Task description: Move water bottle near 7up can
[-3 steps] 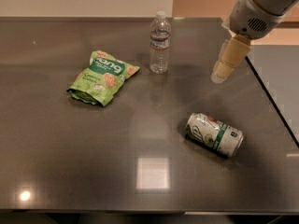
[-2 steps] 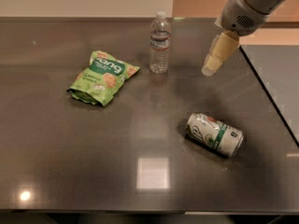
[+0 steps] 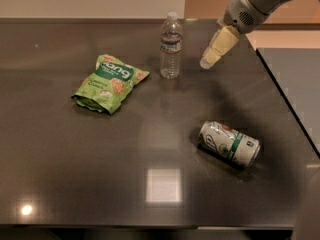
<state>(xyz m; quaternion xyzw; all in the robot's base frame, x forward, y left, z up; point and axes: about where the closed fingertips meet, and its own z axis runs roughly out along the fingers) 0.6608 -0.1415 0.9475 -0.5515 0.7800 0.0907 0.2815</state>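
The water bottle [image 3: 171,47] stands upright at the back middle of the dark table, clear with a white cap and a thin label band. The 7up can [image 3: 229,144] lies on its side at the front right, white and silver with a green band. My gripper [image 3: 208,62] hangs from the arm at the upper right, a short way to the right of the bottle and apart from it, above the table. It holds nothing that I can see.
A green snack bag [image 3: 110,83] lies left of the bottle. The dark table [image 3: 75,174] has its right edge [image 3: 285,99] close to the can, with a grey surface beyond it. A bright light reflection [image 3: 162,185] shows at the front.
The gripper has moved left toward the bottle. The bottle, can and bag have not moved.
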